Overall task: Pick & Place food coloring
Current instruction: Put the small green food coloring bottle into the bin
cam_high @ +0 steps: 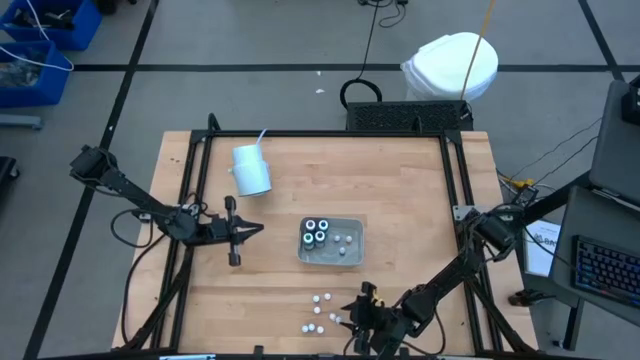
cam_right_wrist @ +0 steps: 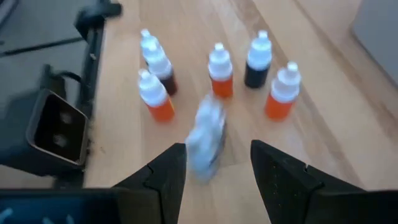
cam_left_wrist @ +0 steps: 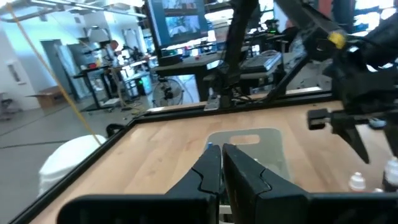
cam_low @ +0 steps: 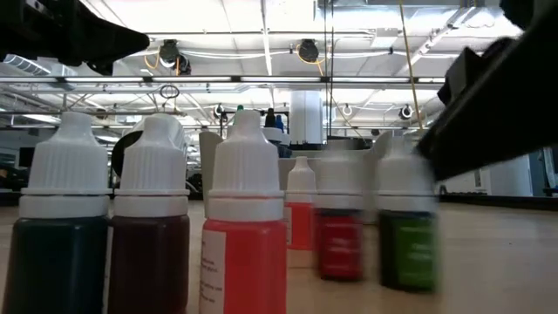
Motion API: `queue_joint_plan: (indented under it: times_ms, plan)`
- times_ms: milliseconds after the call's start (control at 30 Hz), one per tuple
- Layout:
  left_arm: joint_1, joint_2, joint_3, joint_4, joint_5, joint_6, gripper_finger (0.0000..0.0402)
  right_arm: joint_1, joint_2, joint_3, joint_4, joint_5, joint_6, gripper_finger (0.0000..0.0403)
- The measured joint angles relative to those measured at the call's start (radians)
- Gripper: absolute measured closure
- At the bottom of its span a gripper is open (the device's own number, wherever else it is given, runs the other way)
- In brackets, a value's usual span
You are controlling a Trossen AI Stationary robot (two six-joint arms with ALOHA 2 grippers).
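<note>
Several small white-capped food coloring bottles (cam_right_wrist: pixel 217 68) with orange, red and dark bodies stand on the wood near the table's front edge (cam_high: pixel 320 312). One more bottle (cam_right_wrist: pixel 208 140) shows blurred just ahead of the gap of my open right gripper (cam_right_wrist: pixel 214 165), which slants down at the group (cam_high: pixel 350 315). More small bottles (cam_high: pixel 343 240) and dark round ones (cam_high: pixel 317 232) sit in the grey tray (cam_high: pixel 355 222) at mid-table. My left gripper (cam_high: pixel 258 229) hovers shut and level, left of the tray, holding nothing. My right gripper has the blurred bottle (cam_right_wrist: pixel 208 140) close beside one finger (cam_right_wrist: pixel 171 168). Whether they touch, I cannot tell.
A white cup with a straw (cam_high: pixel 250 170) lies at the far left of the table. Black frame rails (cam_high: pixel 455 200) run along the table's sides. Bare wood lies between the tray and the front group of bottles.
</note>
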Motion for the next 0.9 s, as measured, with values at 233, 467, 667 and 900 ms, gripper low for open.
queue_joint_plan:
  times_ms: [233,467,667,900]
  plan:
    - [0.000,0.000,0.000,0.000,-0.020,0.000,0.0376,0.000,0.001,0.000,0.041,-0.025,-0.001,0.0234]
    - [0.000,0.000,0.000,0.000,-0.019,0.005,0.0376,0.000,0.001,0.000,0.048,0.010,-0.019,0.0234]
    - [0.000,0.000,0.000,0.000,-0.017,0.005,0.0376,-0.026,0.001,0.000,0.051,0.033,-0.048,0.0234]
    - [0.000,0.000,0.000,0.000,-0.017,0.003,0.0376,-0.036,0.001,0.000,0.050,0.029,-0.049,0.0234]
